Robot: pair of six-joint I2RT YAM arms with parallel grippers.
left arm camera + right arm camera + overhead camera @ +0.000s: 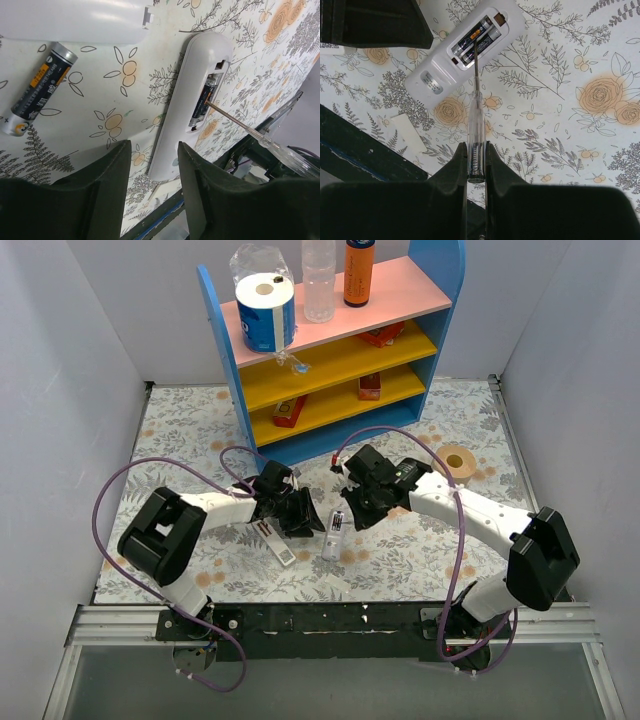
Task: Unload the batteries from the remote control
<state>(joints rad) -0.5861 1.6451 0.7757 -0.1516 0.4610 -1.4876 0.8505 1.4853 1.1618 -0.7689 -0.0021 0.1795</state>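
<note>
A white remote (335, 533) lies on the floral mat with its battery bay open; it also shows in both wrist views (187, 110) (445, 65). Two dark batteries (477, 36) sit side by side in the bay (202, 102). Another dark battery (40, 87) with an orange label lies loose on the mat. My right gripper (476, 145) (352, 508) is shut on a clear-handled screwdriver (475, 120), and its tip touches the batteries in the bay. My left gripper (154, 170) (300, 515) is open, with its fingers just left of the remote.
A second white remote (280, 543) lies left of the first, and its long white body (75, 20) shows in the left wrist view. A small white flat piece (412, 135) lies near the front edge. A blue shelf unit (340, 340) stands behind. A tape roll (460, 462) sits at the right.
</note>
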